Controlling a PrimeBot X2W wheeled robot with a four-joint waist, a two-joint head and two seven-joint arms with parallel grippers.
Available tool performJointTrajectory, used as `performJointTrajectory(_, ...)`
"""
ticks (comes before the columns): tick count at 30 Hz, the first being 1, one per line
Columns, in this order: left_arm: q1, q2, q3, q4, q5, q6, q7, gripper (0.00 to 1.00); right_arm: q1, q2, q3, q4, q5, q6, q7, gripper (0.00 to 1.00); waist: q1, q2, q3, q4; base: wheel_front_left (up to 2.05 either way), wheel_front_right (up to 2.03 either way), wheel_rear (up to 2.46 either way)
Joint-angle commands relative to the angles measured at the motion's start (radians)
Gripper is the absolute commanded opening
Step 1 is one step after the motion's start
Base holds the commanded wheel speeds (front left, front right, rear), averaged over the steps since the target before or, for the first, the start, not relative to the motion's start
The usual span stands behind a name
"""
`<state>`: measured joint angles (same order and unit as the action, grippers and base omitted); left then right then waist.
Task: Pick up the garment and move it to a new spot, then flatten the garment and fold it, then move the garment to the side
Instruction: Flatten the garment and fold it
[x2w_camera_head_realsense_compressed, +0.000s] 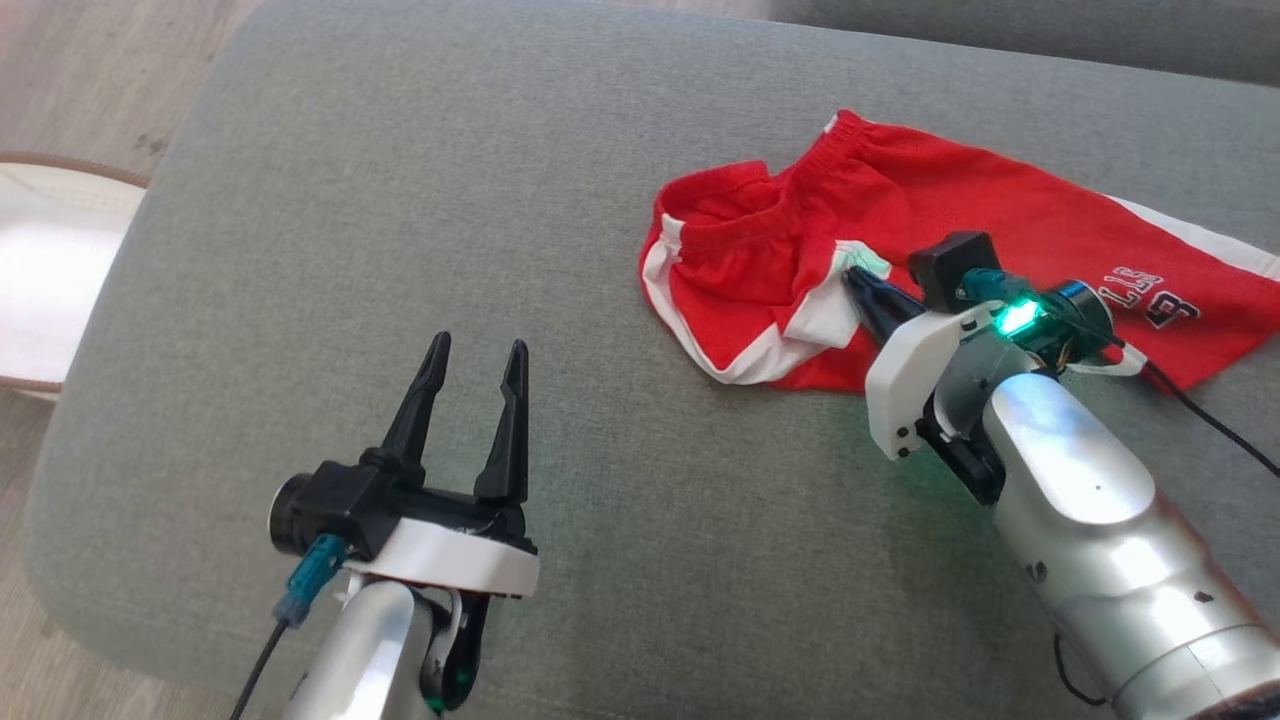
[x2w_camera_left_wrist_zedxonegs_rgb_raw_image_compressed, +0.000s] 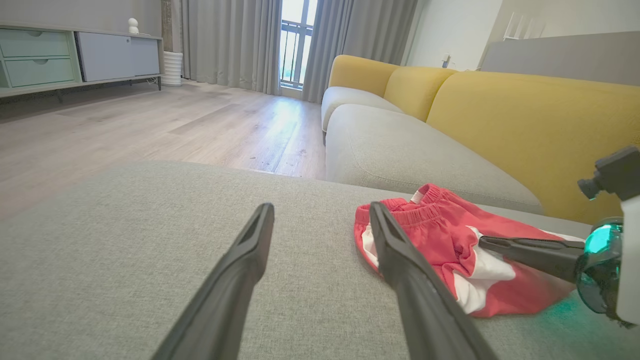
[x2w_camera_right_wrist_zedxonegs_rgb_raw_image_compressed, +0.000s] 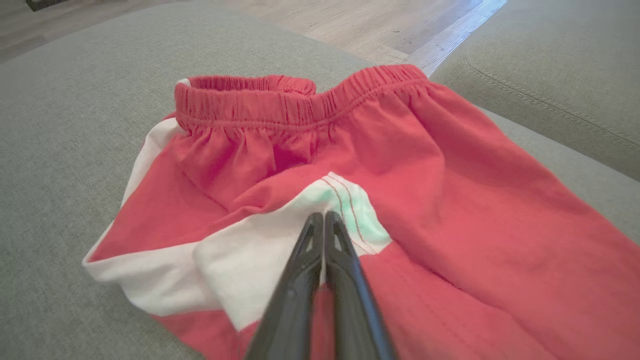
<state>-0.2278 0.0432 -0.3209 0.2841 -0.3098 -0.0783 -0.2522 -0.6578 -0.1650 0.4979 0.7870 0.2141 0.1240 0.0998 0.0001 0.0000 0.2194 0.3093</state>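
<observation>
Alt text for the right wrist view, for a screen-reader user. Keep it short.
The right end effector is shut, its two dark fingers pinching a white fold of the red shorts, which lie crumpled on a grey cushion with the elastic waistband farthest from the camera. Beyond the cushion lies a wooden floor.

- The garment (x2w_camera_head_realsense_compressed: 900, 220) ran past the head view's right edge; its dark lettering (x2w_camera_head_realsense_compressed: 1165, 300) was partly behind the wrist of the right gripper (x2w_camera_head_realsense_compressed: 852, 273).
- Whether cloth sat between that gripper's closed fingers (x2w_camera_right_wrist_zedxonegs_rgb_raw_image_compressed: 350, 280) could not be told.
- A pale round thing (x2w_camera_head_realsense_compressed: 50, 270) at the left edge was cut off, washed out.
</observation>
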Motion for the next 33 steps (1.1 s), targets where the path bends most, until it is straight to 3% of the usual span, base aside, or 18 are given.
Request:
performJointTrajectory(1, -0.039, 0.007, 0.036, -0.028, -0.005, 0.006, -0.010, 1.00, -0.031, 0.018, 0.014, -0.025, 0.009, 0.007, -0.022, 0.00, -0.0001, 0.0000, 0.000, -0.007, 0.00, 0.00, 0.00)
performJointTrajectory(9, -0.041, 0.007, 0.055, -0.025, 0.011, 0.002, -0.010, 1.00, -0.023, 0.018, -0.014, -0.038, 0.037, 0.007, -0.105, 0.00, -0.0001, 0.0000, -0.010, -0.061, 0.00, 0.00, 0.00)
performJointTrajectory(17, -0.025, 0.007, 0.084, -0.031, 0.023, 0.001, -0.010, 1.00, 0.054, -0.004, -0.152, -0.117, 0.030, 0.007, -0.172, 0.00, -0.0001, 0.0000, -0.046, -0.120, 0.00, 0.00, 0.00)
performJointTrajectory(23, -0.003, 0.007, 0.115, -0.038, 0.033, -0.001, -0.010, 1.00, 0.197, 0.002, -0.316, -0.256, -0.021, 0.007, -0.159, 0.00, -0.0001, 0.0000, -0.066, -0.181, 0.00, 0.00, 0.00)
performJointTrajectory(33, 0.007, 0.007, 0.142, -0.043, 0.053, -0.016, -0.010, 1.00, 0.477, 0.095, -0.544, -0.543, -0.107, 0.007, -0.055, 0.00, -0.0001, 0.0000, -0.083, -0.276, 0.00, 0.00, 0.00)
